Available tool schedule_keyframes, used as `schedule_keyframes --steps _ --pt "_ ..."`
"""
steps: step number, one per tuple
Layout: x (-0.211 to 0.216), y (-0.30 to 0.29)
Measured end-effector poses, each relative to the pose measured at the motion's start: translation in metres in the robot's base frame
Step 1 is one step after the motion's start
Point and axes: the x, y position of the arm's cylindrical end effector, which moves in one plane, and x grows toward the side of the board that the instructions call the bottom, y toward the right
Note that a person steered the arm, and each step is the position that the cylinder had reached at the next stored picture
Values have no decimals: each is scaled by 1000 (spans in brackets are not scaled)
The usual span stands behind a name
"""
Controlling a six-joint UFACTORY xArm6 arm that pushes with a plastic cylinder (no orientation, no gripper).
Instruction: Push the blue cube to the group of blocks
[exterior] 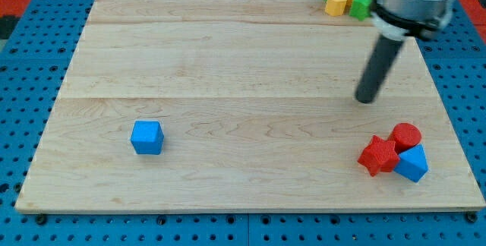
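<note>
Toward the worktop's point(228, 56) bottom-left corner, the blue cube point(146, 137) lies well left of my tip point(366, 100), a bare rod with no claw to open or clench.

There is only one camera view. It looks down on the worktop point(243, 64) from above and from the side of the view's bottom, at a steep angle, so the far edge at the view's top looks shorter than the near edge. The whole wooden board fits in the frame, with a blue perforated base point(23, 86) showing around it on all sides. The camera stands at a middle distance: near enough to tell the shapes of small blocks, far enough to see all four corners. The arm enters from the view's top right, cut by the frame.
</note>
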Motion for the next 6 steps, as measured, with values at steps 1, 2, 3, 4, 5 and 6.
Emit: schedule_keyframes --steps 1,2,3,4,5,6 --pt "-1 -102" --pt "-1 -228" --pt "-1 -355" --pt "31 -452" --pt "79 -432" --pt "98 -352"
